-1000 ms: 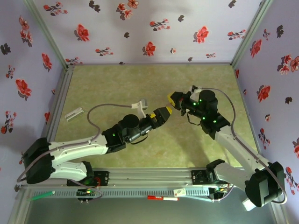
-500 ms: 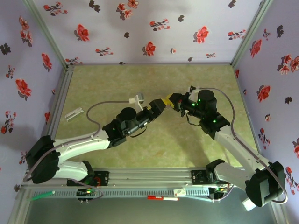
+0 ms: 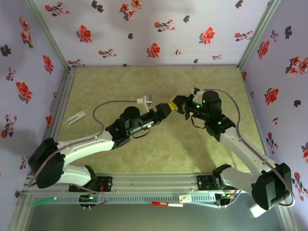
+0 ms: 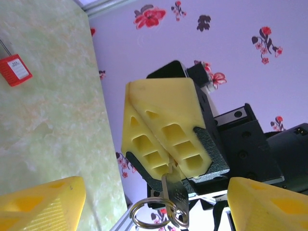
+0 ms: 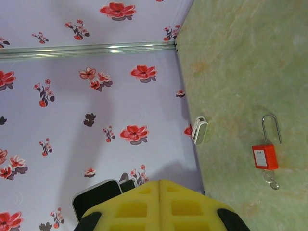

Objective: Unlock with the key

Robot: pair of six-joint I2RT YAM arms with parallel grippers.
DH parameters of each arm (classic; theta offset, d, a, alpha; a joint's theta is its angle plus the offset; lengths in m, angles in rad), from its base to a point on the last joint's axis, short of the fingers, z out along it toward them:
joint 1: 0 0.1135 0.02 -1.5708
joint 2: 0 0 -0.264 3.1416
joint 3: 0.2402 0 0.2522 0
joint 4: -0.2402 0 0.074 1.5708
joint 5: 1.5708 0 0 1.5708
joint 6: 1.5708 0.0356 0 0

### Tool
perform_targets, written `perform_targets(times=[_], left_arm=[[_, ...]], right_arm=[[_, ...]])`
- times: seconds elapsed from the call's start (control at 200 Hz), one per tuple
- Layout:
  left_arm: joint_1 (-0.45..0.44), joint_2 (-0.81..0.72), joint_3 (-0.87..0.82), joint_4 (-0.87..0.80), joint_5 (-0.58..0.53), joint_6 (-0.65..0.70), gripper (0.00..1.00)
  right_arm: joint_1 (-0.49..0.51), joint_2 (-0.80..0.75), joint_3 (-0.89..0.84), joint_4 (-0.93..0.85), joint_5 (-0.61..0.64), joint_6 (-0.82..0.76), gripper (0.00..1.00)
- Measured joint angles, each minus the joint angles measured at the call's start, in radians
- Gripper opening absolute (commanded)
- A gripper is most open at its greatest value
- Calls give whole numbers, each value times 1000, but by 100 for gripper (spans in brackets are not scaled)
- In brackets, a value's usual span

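Left arm stretched diagonally from the near-left corner to mid-counter [image 3: 120, 82], forearm low, wrist aimed up-right. Right arm reaches in from the near-right corner, elbow bent, wrist turned toward the left arm. The two tool heads meet nose to nose above the middle of the counter.

left fingers [image 3: 165, 109]: spread wide, holding nothing. In the left wrist view one sits on each side of the key [image 4: 175, 195], neither touching it.
right fingers [image 4: 166, 144]: closed together, pinching the key at their tips. The blade hangs below, with a split ring [image 4: 144, 202] on it.

Red padlock [image 5: 265, 156] lies flat on the counter, shackle up, well apart from both arms.

Versus a second ago: the left arm has pushed forward and up-right, closing the gap to the right fingers. Right arm held nearly still. Left fingers are a bit less wide.
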Motion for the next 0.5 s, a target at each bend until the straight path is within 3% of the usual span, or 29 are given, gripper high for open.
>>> perform_targets(times=[0.12, 0.495], left_arm=[[3, 16, 4, 0, 34, 3, 73], [19, 26, 17, 24, 94, 6, 50]], right_arm=[[0, 0, 0, 1, -4, 0, 0], [2, 0, 0, 2, -4, 0, 0]])
